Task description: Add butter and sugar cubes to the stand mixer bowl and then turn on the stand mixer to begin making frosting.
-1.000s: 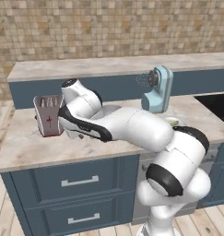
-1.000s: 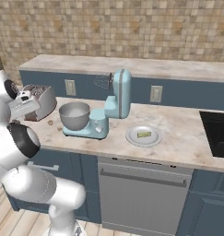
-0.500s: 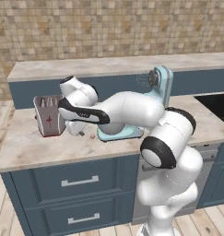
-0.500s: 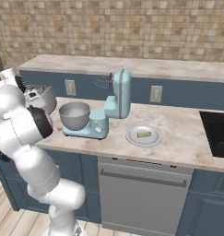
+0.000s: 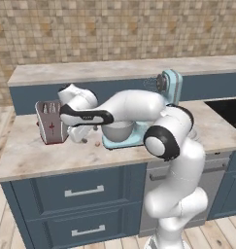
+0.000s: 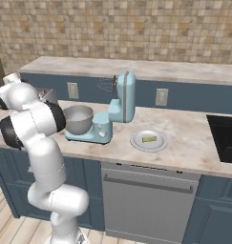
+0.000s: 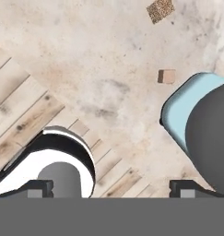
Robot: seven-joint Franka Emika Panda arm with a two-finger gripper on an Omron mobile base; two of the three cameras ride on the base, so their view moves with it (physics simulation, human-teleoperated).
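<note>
Swung farther over the counter, the wide-open gripper looks down on two sugar cubes.

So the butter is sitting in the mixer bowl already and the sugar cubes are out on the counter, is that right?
Not quite. The butter is not in the stand mixer bowl; the right base view shows it on the white plate, right of the stand mixer. The sugar cubes are out on the counter, as you said.

Tan tiled wall behind blue cabinets with a marble counter.
</note>
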